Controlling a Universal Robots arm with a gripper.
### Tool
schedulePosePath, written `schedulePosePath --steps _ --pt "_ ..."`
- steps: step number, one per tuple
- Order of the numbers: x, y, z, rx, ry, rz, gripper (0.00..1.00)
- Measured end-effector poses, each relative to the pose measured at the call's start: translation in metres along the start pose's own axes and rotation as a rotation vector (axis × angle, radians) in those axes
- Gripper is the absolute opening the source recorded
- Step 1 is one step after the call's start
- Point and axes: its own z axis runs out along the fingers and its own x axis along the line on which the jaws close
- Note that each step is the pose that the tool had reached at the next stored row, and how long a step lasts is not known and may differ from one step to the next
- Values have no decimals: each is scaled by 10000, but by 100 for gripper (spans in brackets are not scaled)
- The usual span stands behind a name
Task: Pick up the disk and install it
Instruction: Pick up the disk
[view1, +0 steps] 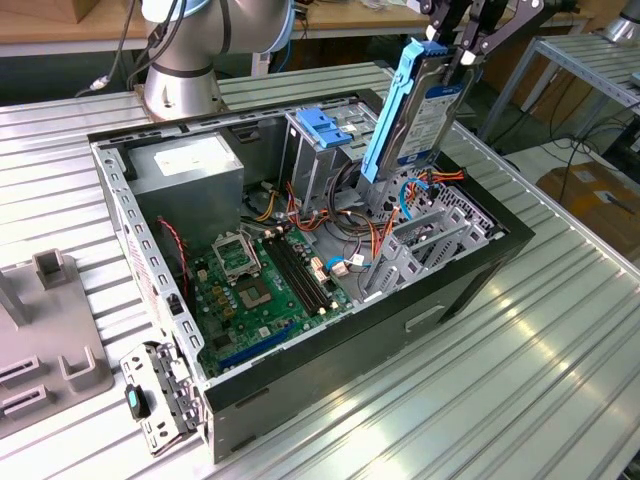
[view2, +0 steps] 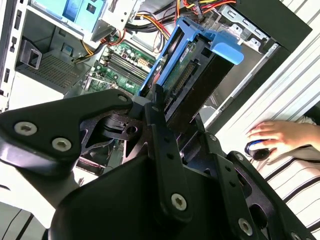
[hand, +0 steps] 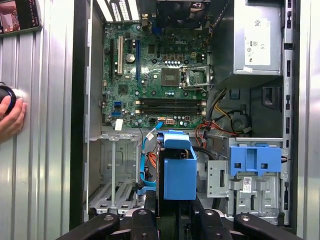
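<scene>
The gripper (view1: 452, 62) clamps the disk (view1: 418, 115) by its upper end; its long axis tilts steeply downward, toward the drive cage (view1: 432, 238) beneath.

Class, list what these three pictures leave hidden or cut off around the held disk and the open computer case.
Exterior view: the end effector holding the disk is cut off by the top edge.
Second wrist view: the end effector's black links hide the disk's near end.
First wrist view: the disk covers part of the computer case behind it; a picture edge cuts off the hand.
</scene>
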Motion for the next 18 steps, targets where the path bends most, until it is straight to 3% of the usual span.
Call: schedulePosePath --steps 18 --pt "-1 -2 70 0 2 0 35"
